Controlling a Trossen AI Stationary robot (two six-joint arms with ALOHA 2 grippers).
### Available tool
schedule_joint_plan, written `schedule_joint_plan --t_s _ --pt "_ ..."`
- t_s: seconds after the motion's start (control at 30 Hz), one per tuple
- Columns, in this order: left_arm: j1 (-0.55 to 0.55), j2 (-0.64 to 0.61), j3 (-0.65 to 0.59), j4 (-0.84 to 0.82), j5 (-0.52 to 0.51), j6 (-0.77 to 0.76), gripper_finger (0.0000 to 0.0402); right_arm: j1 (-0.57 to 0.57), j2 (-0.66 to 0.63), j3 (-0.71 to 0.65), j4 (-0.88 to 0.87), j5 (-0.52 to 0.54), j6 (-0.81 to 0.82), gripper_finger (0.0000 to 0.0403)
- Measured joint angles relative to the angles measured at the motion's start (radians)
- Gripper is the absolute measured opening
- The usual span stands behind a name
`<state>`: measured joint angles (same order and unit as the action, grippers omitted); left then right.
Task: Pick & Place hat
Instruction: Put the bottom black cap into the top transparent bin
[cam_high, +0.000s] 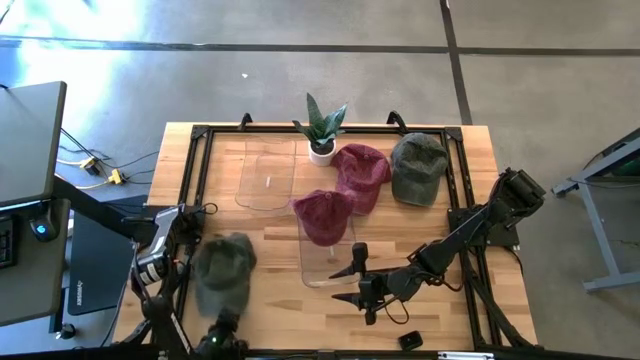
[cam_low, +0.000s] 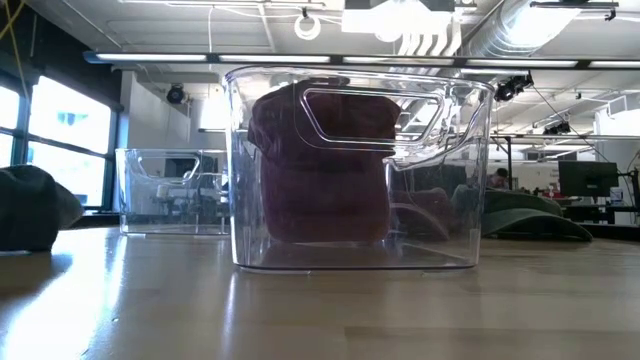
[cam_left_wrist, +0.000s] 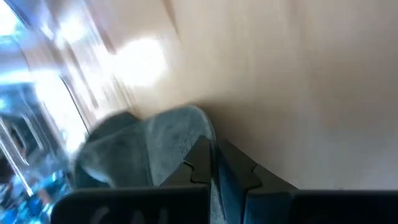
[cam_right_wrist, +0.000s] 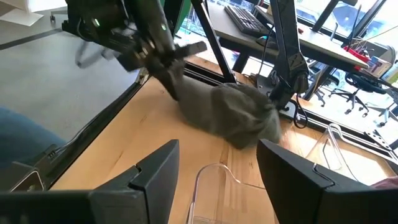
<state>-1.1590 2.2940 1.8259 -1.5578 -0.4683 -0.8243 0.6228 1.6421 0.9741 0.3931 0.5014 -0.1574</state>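
From above, the left gripper (cam_high: 222, 322) sits at about seven o'clock on the table (cam_high: 270, 310), clamped on the near edge of a grey-green hat (cam_high: 222, 272), its fingertips lost under the cloth, while the right gripper (cam_high: 352, 279) waits with fingers spread at six o'clock beside a clear bin (cam_high: 325, 250) holding a maroon hat (cam_high: 322, 215). At table height that bin (cam_low: 355, 170) fills the middle and the grey-green hat (cam_low: 30, 205) is cut off at nine o'clock. The left wrist view is blurred, showing fingers (cam_left_wrist: 202, 163) pinched on cloth (cam_left_wrist: 155, 143); the right wrist view shows its own parted fingers (cam_right_wrist: 155, 171) with the held hat (cam_right_wrist: 230, 115) beyond.
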Motion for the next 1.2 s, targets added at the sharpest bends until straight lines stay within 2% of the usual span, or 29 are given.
schedule_joint_plan --t_s 0.13,0.33,0.47,0.73,0.87,1.03,1.1,1.2 --pt "0.000 0.000 0.120 -0.005 -0.142 0.008 0.0001 0.000 0.000 0.000 0.000 0.000 0.000 0.0211" --pt "0.000 -0.028 0.267 -0.006 -0.413 0.061 0.0001 0.000 0.000 0.000 0.000 -0.013 0.003 0.0211" --pt "-0.017 -0.111 0.282 -0.013 -0.606 0.061 0.0001 0.000 0.000 0.000 0.001 -0.013 0.003 0.0211" --pt "-0.095 -0.264 0.282 -0.013 -0.923 0.102 0.0001 -0.003 0.000 0.000 0.001 -0.033 0.013 0.0211" --pt "-0.144 -0.312 0.282 -0.013 -1.015 0.143 0.0001 -0.023 0.000 0.000 -0.001 -0.028 0.061 0.0211" --pt "-0.185 -0.329 0.282 -0.013 -1.081 0.146 0.0001 -0.047 0.000 0.000 -0.005 0.120 0.124 0.0206" --pt "-0.194 -0.327 0.276 -0.007 -1.096 0.142 0.0001 -0.063 0.008 0.000 0.005 0.090 0.134 0.0193" --pt "-0.196 -0.328 0.257 -0.005 -1.106 0.139 0.0000 -0.081 0.056 0.000 0.122 0.011 0.109 0.0157"
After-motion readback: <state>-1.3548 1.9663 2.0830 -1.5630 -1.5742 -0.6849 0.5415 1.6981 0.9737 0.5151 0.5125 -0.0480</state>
